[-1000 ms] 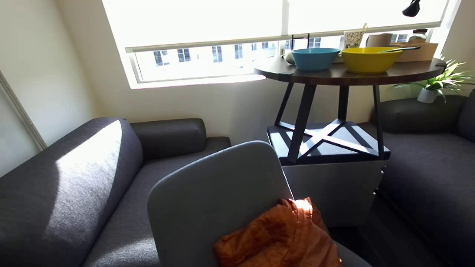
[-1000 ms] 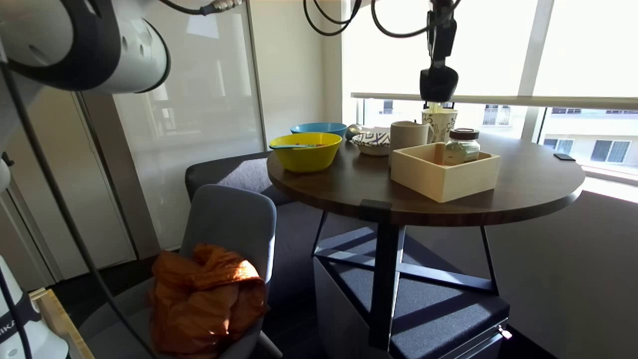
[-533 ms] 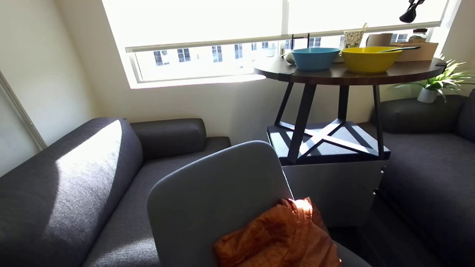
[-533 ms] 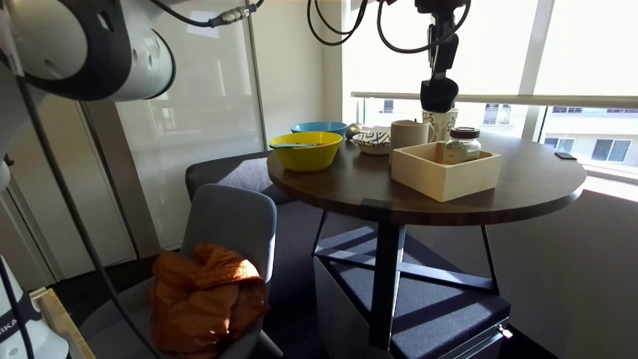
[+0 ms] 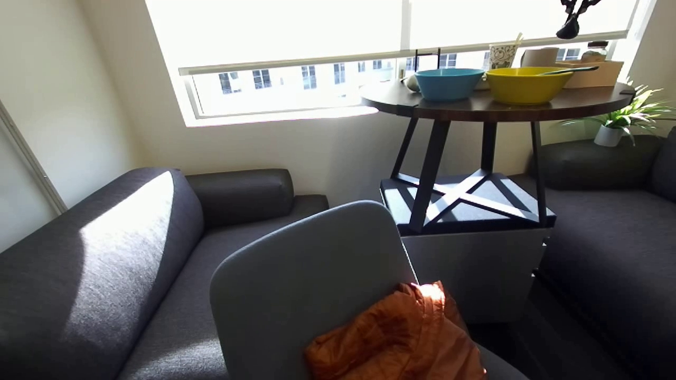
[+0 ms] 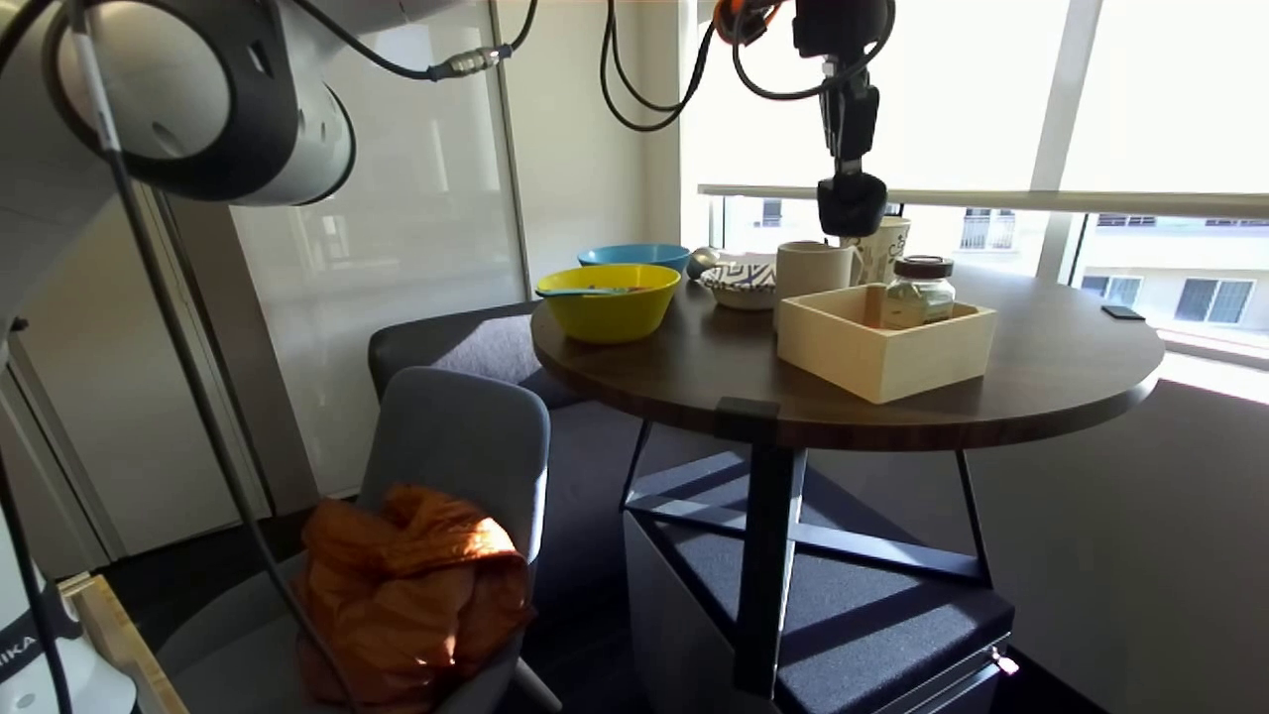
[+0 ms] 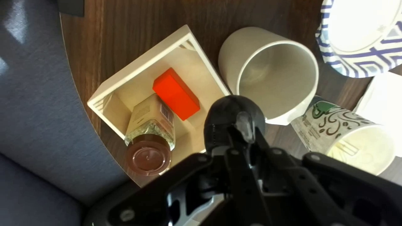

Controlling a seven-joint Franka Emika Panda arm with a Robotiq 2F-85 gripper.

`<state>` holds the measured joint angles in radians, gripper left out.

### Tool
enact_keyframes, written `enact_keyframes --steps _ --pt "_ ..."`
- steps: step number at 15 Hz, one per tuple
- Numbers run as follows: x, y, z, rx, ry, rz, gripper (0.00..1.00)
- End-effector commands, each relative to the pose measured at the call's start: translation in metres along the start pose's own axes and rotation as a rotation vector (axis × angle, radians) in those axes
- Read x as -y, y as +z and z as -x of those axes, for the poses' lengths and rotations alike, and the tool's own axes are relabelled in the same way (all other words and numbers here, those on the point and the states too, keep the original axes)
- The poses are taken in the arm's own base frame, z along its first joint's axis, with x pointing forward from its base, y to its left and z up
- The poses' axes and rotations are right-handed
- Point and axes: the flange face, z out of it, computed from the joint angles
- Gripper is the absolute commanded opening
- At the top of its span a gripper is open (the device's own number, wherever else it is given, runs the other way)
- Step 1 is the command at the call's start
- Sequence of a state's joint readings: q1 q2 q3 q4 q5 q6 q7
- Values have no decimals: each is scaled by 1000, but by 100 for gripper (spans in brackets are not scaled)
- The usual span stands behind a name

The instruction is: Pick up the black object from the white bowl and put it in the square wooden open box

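The black object [image 7: 226, 114] is rounded and dark. My gripper [image 7: 245, 131] is shut on its top and holds it in the air. It hangs above the table in both exterior views [image 5: 569, 29] [image 6: 852, 203]. In the wrist view it overlaps the edge of the square wooden open box [image 7: 135, 70] and the mug. The box [image 6: 833, 347] is light tan and holds a jar and a red-orange block. The white bowl [image 7: 361, 56] has a blue patterned rim. It stands beyond the mug in an exterior view [image 6: 739, 288], and I see no object in its visible part.
A pale mug [image 7: 229, 59] stands against the box's side, with a patterned paper cup [image 7: 326, 122] behind it. The brown-lidded jar [image 7: 149, 150] rises above the box rim beside the red-orange block [image 7: 176, 94]. A yellow bowl [image 6: 610, 312] and blue bowl [image 6: 634, 255] stand farther off.
My gripper has moved lower with the black object, and to the left in both exterior views. The object stays held. Nothing on the table has moved.
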<state>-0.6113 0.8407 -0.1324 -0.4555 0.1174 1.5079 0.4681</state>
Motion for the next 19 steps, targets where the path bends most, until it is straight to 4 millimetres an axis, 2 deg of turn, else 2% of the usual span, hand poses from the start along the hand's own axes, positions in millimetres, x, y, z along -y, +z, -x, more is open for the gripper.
enact_keyframes --steps 1,5,6,7,11,12,14,16,17,18,19 --pt "-6 8 -6 -27 34 36 3" --pt "-12 24 -10 -6 57 51 3" --pt "-11 28 -10 -2 52 52 37" --pt "-11 30 -11 -1 55 56 38" --pt "-10 32 -11 -4 64 59 65" --pt "-8 27 -9 -9 62 51 71" --pt "3 3 -3 -32 30 8 85" --pt "22 -40 9 -115 -34 -30 98" --pt "33 -60 15 -163 -77 -50 100" --pt "17 -20 1 -98 -19 -25 89" --pt "26 -40 8 -127 -41 -46 95"
